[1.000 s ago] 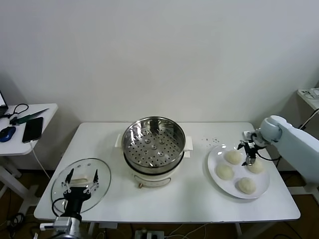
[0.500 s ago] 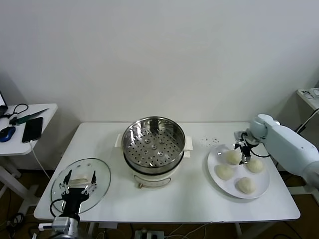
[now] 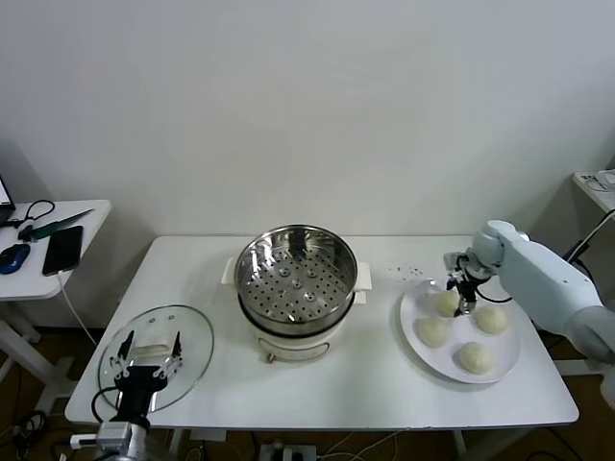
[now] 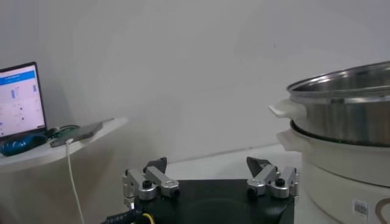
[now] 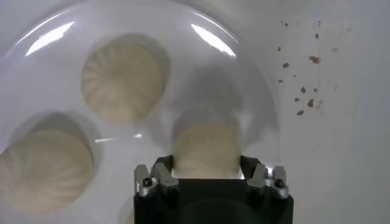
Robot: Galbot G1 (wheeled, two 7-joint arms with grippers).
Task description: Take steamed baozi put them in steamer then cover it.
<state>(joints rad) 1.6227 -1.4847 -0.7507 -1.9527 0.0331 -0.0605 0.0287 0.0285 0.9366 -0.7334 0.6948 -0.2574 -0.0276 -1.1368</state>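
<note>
On a white plate (image 3: 508,369) at the table's right lie several cream steamed baozi (image 3: 433,331). My right gripper (image 3: 462,294) is down over the one nearest the steamer and closing on it. In the right wrist view that baozi (image 5: 207,146) fills the gap between the fingers of my right gripper (image 5: 207,167), with two others (image 5: 122,82) beside it. The steel steamer (image 3: 296,278) stands empty at the table's middle. The glass cover (image 3: 189,338) lies flat at the front left. My left gripper (image 3: 147,350) hangs open over it, also shown as the left gripper (image 4: 207,165) in its wrist view.
Dark crumbs (image 3: 404,272) speckle the table between steamer and plate. A side table (image 3: 86,213) at the far left holds a phone (image 3: 62,250), a mouse (image 3: 13,257) and cables. The steamer's wall (image 4: 347,103) rises close beside the left gripper.
My right gripper has moved left across the plate, from the far-right baozi to the one nearest the steamer, and is closing on it. The left arm has dropped slightly.
</note>
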